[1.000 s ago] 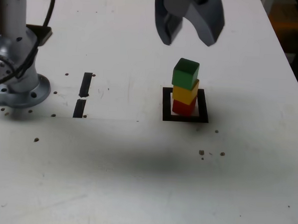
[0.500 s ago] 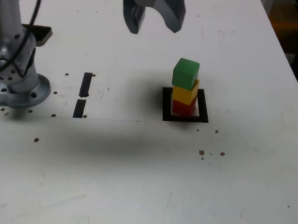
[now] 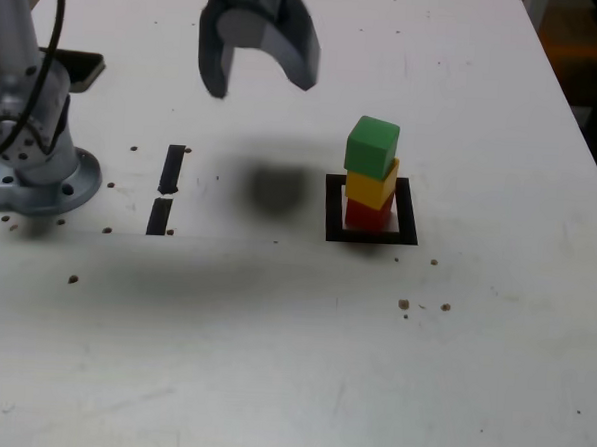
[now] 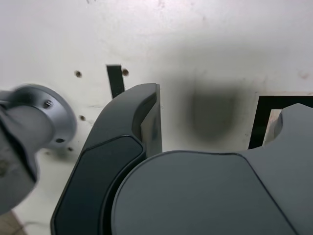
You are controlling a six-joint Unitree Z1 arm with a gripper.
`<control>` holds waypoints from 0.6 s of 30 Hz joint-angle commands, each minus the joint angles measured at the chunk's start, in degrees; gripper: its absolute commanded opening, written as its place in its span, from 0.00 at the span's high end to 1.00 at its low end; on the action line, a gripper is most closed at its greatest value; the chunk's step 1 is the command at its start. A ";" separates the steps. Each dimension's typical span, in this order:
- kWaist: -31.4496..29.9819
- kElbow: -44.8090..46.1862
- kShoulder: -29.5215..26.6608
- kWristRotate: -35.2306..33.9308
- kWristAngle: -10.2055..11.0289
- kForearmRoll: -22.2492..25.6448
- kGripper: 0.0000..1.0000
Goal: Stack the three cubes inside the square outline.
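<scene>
**Desk:** What does the shot show, starting with the blocks?

**Photographer:** Right of centre in the exterior view, the green cube (image 3: 373, 145) tops the yellow cube (image 3: 372, 184), which sits on the red cube (image 3: 368, 215). The tower stands inside the square outline (image 3: 332, 207), its upper blocks slightly askew.

**Desk:** And the arm?

**Photographer:** The gripper (image 3: 257, 73) hangs in the upper left-centre, well apart from the stack, jaws spread and empty. Its shadow (image 3: 276, 188) falls on the table (image 3: 291, 363) between the two black strips (image 3: 166, 189) and the outline. The arm's base (image 3: 36, 160) sits at the far left.

**Desk:** Which step is this?

**Photographer:** Stacking looks done; I'd call this the retreat. The next move asks only for staying clear of the tower, since a brush could topple it.
</scene>
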 commanded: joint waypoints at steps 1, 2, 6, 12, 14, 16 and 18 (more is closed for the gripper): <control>0.00 2.66 -0.46 -1.11 -0.82 -1.25 0.08; 0.00 4.91 -0.70 -1.96 -1.57 -2.60 0.07; 0.00 10.62 -1.24 -3.51 -3.74 -6.29 0.06; 0.01 15.41 -2.02 -5.07 -5.17 -9.61 0.06; 0.01 16.57 -2.28 -5.62 -5.04 -10.52 0.06; 0.00 17.07 -2.47 -6.08 -5.24 -11.21 0.06; -0.01 17.33 -2.60 -6.31 -5.60 -11.60 0.06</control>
